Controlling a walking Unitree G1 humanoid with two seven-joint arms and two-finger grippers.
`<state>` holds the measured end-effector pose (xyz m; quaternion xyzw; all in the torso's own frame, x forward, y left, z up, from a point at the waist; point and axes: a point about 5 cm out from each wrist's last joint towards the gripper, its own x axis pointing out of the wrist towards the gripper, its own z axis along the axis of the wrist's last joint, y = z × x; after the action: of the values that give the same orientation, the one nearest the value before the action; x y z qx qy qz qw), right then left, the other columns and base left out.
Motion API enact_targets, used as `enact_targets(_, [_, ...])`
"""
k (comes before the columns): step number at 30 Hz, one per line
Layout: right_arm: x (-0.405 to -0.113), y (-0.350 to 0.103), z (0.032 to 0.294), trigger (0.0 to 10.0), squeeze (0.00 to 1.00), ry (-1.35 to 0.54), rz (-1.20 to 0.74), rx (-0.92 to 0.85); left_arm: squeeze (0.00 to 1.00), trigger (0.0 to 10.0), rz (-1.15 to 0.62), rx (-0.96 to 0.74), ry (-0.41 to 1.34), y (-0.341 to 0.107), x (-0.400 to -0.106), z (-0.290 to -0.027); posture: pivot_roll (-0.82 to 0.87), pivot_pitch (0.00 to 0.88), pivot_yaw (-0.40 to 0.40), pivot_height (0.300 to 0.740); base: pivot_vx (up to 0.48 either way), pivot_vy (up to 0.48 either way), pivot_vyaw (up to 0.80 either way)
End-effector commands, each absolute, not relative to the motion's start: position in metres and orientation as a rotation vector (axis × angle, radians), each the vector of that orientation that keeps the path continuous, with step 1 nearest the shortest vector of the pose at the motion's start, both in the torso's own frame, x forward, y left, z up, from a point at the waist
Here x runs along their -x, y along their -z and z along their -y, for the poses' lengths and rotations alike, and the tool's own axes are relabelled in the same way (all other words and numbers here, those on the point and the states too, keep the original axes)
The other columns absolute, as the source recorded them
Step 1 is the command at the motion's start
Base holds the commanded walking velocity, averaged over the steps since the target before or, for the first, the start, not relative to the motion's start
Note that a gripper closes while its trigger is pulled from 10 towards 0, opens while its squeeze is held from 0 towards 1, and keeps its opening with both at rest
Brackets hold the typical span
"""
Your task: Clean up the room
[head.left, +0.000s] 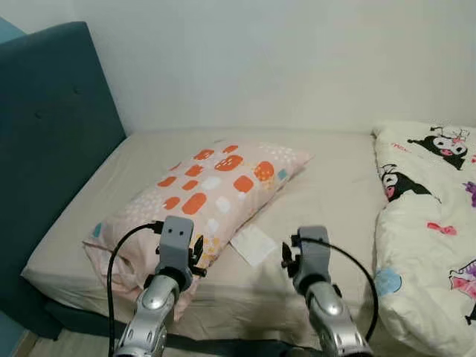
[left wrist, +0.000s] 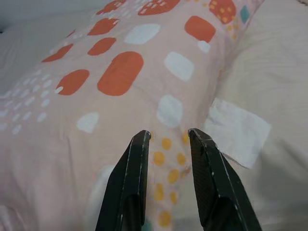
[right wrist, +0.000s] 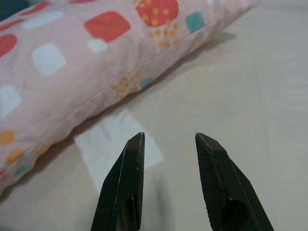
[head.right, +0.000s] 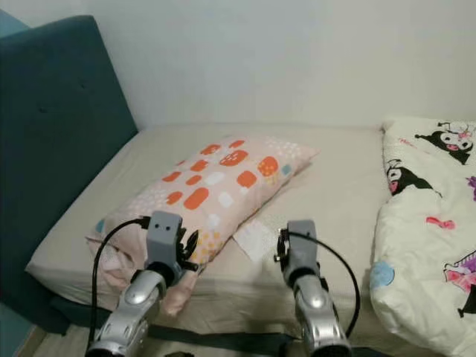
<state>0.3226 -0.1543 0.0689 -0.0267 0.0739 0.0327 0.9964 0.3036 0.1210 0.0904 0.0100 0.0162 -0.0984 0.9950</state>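
A pink pillow with orange and white patches lies slanted on the beige bed sheet. A white tissue rests flat on the sheet, just beside the pillow's near edge. My left gripper is open, hovering just over the pillow's near corner. My right gripper is open too, a little above the sheet with the tissue just ahead of its fingertips. Both wrists, left and right, are raised at the bed's front edge.
A dark teal headboard stands to the left. A white quilt with cartoon prints is bunched at the right side of the bed. A plain wall runs behind. Bare sheet lies between pillow and quilt.
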Motion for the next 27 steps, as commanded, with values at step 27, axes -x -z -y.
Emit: enact_targets(27, [-0.363,-0.094,0.157,10.0,0.00,-0.247,-0.206,0.190,0.00,10.0,0.117,-0.141,0.575,-0.134,-0.285,-0.106,0.05,0.227,-0.015,0.534,0.000,0.000,0.00])
